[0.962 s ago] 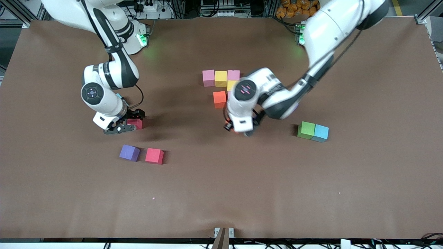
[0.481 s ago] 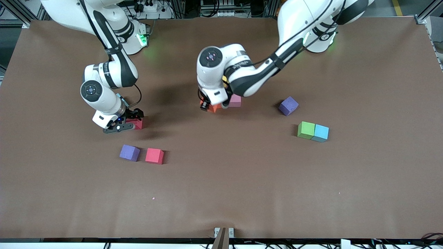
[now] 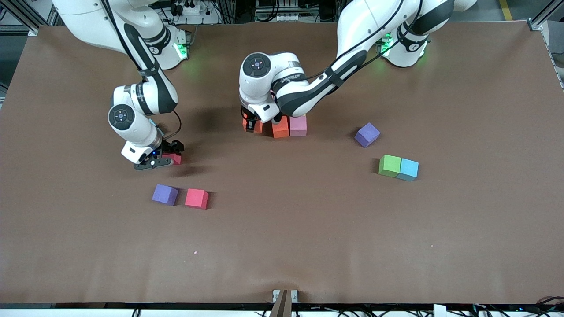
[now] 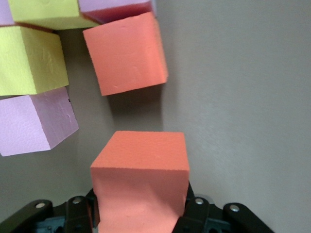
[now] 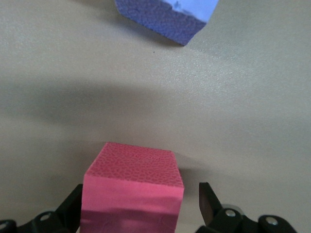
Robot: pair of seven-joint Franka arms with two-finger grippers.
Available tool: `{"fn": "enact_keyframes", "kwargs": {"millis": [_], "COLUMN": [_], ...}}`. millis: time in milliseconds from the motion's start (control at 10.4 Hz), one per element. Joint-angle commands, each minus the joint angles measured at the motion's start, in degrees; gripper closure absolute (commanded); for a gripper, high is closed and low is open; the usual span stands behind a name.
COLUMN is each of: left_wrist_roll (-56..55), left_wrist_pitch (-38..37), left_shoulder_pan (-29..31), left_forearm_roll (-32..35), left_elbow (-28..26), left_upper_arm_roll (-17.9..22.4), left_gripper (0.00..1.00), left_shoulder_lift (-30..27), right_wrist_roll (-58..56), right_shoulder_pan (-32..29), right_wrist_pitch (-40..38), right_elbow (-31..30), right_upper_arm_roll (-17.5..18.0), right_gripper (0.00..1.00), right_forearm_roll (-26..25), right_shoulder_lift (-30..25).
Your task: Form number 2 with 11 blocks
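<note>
Left end effector (image 3: 252, 125) shifted, gripping orange block (image 4: 141, 184)

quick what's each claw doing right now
left claw: shut on an orange block, beside the other orange block
right claw: open around a red block, not gripping

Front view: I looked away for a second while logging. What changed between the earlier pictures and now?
The left gripper, shut on an orange block, carried it toward the right arm's end of the table, to beside the other orange block. The right gripper stayed open around the red block; the green block did not move.
</note>
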Motion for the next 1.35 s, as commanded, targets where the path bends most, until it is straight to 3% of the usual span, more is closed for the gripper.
{"fn": "enact_keyframes", "kwargs": {"millis": [0,96,385,1058,1155,1251], "left_wrist_roll": [-2.01,-2.01,-2.01,-6.05,-6.05,-6.05], "left_wrist_pitch": [0.88,0.97,0.97,0.97,0.97,0.97], "left_shoulder_pan": [-0.10,-0.10,0.16,1.48,1.48,1.48], "left_forearm_roll": [-0.16,-0.16,-0.16,-0.16,-0.16,-0.16], "left_elbow": [0.18,-0.18,-1.15,-2.64,-2.64,-2.64], "left_upper_arm_roll": [0.53,0.61,1.31,1.41,1.41,1.41], "left_gripper": [1.00,1.00,1.00,1.00,0.90,0.69], "left_shoulder_lift": [1.48,2.00,2.62,3.06,3.15,3.06], "right_wrist_roll": [-0.48,-0.48,-0.30,10.50,11.12,12.77], "right_shoulder_pan": [-0.96,-1.31,-1.40,3.25,3.43,4.39], "right_wrist_pitch": [0.14,0.05,-3.01,-3.11,-3.11,-3.20], "right_elbow": [-0.29,-0.29,0.59,2.96,3.14,3.49], "right_upper_arm_roll": [0.35,0.35,0.35,0.44,0.52,0.52], "right_gripper": [0.48,0.58,0.59,0.58,0.58,0.58], "right_forearm_roll": [0.88,0.88,0.97,0.97,1.06,1.06], "right_shoulder_lift": [-0.75,-0.84,-3.74,-3.22,-3.13,-3.04]}}
